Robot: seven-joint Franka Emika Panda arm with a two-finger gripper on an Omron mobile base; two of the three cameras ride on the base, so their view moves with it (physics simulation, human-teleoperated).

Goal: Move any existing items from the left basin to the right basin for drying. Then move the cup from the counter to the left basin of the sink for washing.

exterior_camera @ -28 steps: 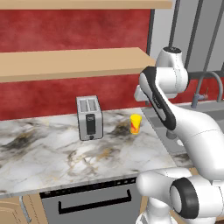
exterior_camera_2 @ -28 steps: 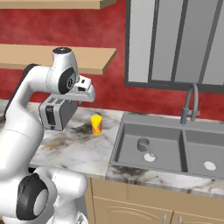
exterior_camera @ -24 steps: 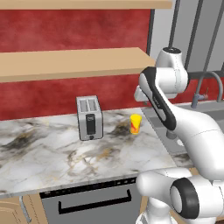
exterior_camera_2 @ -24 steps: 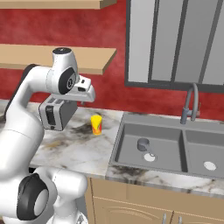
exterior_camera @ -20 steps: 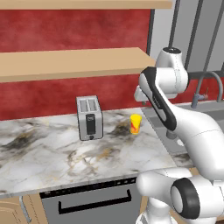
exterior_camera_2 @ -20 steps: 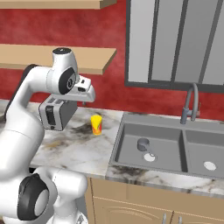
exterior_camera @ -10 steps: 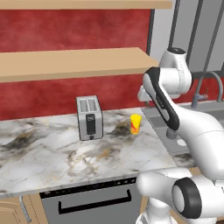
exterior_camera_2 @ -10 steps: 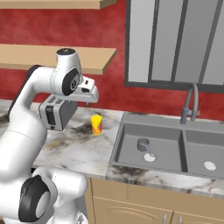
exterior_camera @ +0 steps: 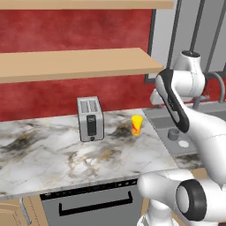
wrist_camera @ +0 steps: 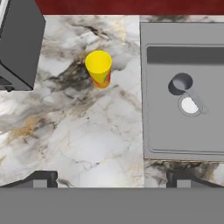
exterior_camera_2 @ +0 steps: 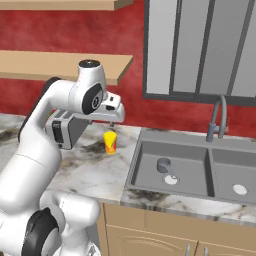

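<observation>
The cup (wrist_camera: 99, 68), a small yellow tumbler with a red-orange mark, stands upright on the marble counter (wrist_camera: 87, 135) between the toaster and the sink. It is also in the base views (exterior_camera: 137, 125) (exterior_camera_2: 110, 142). My gripper (exterior_camera_2: 114, 120) hangs open above the counter, over the cup and the sink's left edge. In the hand view its tips (wrist_camera: 111, 179) stand wide apart with nothing between them. The left basin (exterior_camera_2: 150, 167) holds a small grey cup-like item (wrist_camera: 182, 83) (exterior_camera_2: 164, 165) next to the drain. The right basin (exterior_camera_2: 235, 165) has nothing in it but its drain.
A silver two-slot toaster (exterior_camera: 90, 118) stands on the counter left of the cup. An arched grey tap (exterior_camera_2: 218, 120) rises behind the sink's divider. A wooden shelf (exterior_camera: 75, 64) runs along the red wall above the counter.
The hand has swung a little to the right and down, toward the cup and the sink's left edge. The cup and the grey item have not moved.
</observation>
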